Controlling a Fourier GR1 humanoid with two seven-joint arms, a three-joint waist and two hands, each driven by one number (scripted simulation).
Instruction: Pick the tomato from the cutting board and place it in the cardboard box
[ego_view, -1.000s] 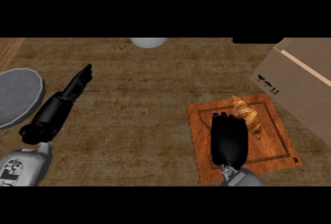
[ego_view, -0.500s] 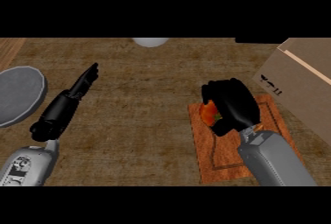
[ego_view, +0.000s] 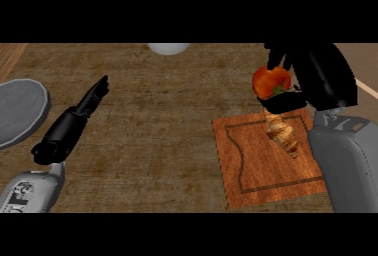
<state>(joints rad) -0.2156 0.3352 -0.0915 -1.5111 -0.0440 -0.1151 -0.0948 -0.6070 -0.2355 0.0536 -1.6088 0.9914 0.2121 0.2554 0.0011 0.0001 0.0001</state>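
Observation:
A red tomato (ego_view: 270, 82) with a green stem is held in my right hand (ego_view: 314, 75), whose fingers and thumb curl round it. The hand is raised above the far end of the wooden cutting board (ego_view: 255, 165), at the upper right of the head view. The cardboard box is partly hidden behind the right hand and forearm. My left hand (ego_view: 77, 117) rests open at the left with its fingers straight, pointing away from me, and holds nothing.
A croissant (ego_view: 283, 135) lies on the cutting board near its far right side. A grey plate (ego_view: 16, 112) sits at the left edge. A pale round object (ego_view: 168, 48) shows at the top edge. The counter is brown wood.
My right hand has lifted the tomato off the cutting board and carried it up and to the right. The croissant now shows on the board. The left hand has barely moved.

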